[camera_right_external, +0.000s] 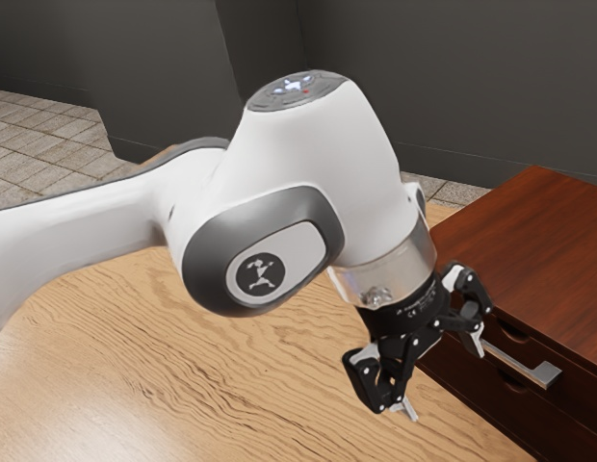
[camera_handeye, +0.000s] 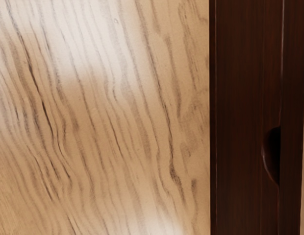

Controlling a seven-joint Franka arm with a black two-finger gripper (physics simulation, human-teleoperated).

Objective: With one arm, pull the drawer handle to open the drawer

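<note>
A dark wooden drawer cabinet stands on the table at the exterior view's right. A silver bar handle runs along its front, over dark recesses. My black gripper hangs just in front of the cabinet, at the handle's left end, pointing down toward the table. Its fingers stand wide apart and open, with nothing between them. One fingertip is close to the handle's end; I cannot tell whether it touches. In the wrist view the dark drawer front with a rounded recess lies beside the table surface.
The light wooden table spreads under the arm to the exterior view's left of the cabinet. A tiled floor and grey walls lie behind. My white arm takes up the middle of the exterior view.
</note>
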